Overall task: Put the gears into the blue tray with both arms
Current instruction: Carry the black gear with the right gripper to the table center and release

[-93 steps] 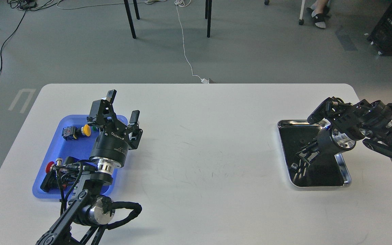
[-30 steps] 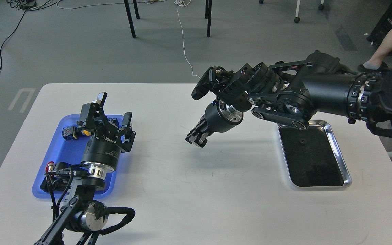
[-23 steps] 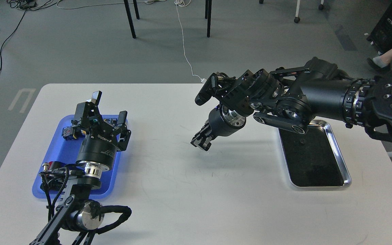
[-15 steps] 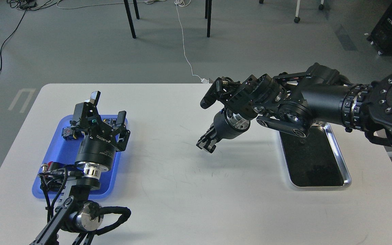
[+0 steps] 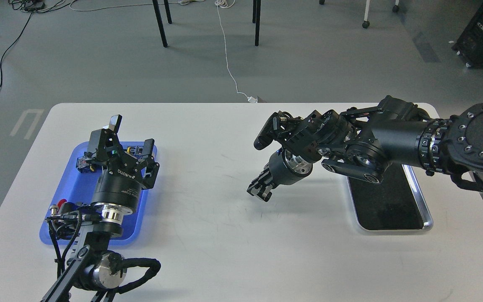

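The blue tray (image 5: 70, 184) lies at the table's left side. My left gripper (image 5: 133, 135) hovers over its back right part, fingers spread open and pointing level toward the table's back, nothing between them. My right gripper (image 5: 260, 191) hangs over the bare middle of the table, pointing down and to the left. It looks dark, and its fingers cannot be told apart. No gears show anywhere; whether one sits in the right gripper cannot be seen.
Push-button parts lie in the blue tray: a dark blue-black one (image 5: 83, 163) at the back, a red one (image 5: 62, 203) near my left wrist. A steel tray (image 5: 425, 212) with black lining sits at the right, partly under my right arm.
My right arm left the steel tray and swung out over the table's middle, then drifted right and nearer in the last second. My left gripper shifted slightly left, staying open.
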